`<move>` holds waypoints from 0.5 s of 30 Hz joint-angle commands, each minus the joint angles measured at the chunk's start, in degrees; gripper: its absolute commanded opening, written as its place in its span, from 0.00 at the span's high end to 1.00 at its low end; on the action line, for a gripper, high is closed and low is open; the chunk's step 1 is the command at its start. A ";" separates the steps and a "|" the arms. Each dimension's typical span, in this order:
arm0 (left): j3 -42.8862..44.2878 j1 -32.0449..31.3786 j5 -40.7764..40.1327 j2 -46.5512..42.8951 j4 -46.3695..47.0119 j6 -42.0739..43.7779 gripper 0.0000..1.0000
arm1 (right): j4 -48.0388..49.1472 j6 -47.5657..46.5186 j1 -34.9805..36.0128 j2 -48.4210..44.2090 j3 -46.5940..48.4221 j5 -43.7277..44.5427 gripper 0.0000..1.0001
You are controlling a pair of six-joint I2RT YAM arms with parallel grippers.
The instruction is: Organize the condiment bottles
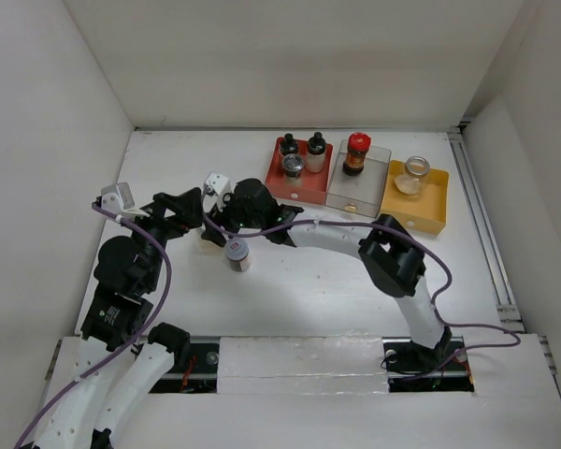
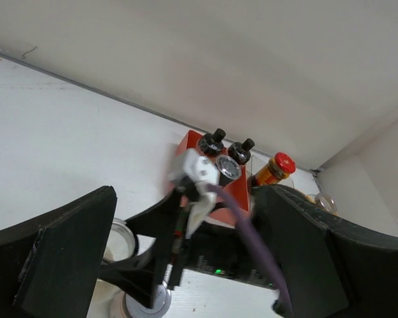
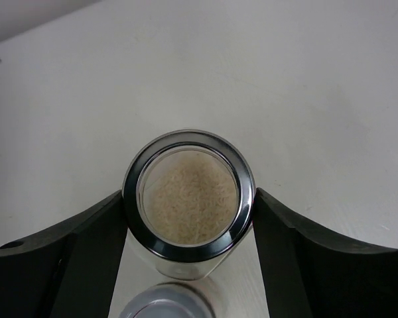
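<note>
Silver-rimmed and full of pale grains, the jar [image 3: 189, 195] sits squarely between my right gripper's [image 3: 189, 218] fingers [image 3: 86, 252]. They are closed to the lid's width and press it from both sides (a firm grasp, by the look). A second jar [image 3: 160, 303], grey-capped, stands just behind it, toward my wrist. My left gripper [image 2: 186, 212] is released and spread wide, with both jars just ahead of it.

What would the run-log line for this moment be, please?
right gripper shut on silver-rimmed jar | left gripper open, empty | red tray: three bottles | clear tray: red-capped bottle | yellow tray: clear jar
</note>
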 commanded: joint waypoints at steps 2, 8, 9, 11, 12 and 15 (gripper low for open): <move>0.92 0.31 -0.31 -1.44 2.81 0.64 0.07 | 21.57 6.48 -4.47 -15.89 -6.01 -2.99 0.39; 0.39 0.31 1.88 -1.44 3.33 0.64 0.07 | 26.33 9.83 -15.61 -29.44 -25.23 2.89 0.39; 0.39 0.31 1.89 -1.44 3.33 0.64 0.07 | 25.55 9.83 -17.30 -34.16 -28.06 4.03 0.39; 0.39 0.31 3.28 -0.92 3.33 0.64 0.07 | 22.92 9.83 -22.73 -39.28 -33.60 9.80 0.39; 0.39 0.31 3.82 -0.40 3.33 0.64 0.07 | 21.60 9.83 -24.77 -42.00 -38.68 11.67 0.39; 0.39 0.31 4.35 0.22 3.33 0.64 0.07 | 15.27 9.83 -32.40 -52.46 -46.60 21.24 0.39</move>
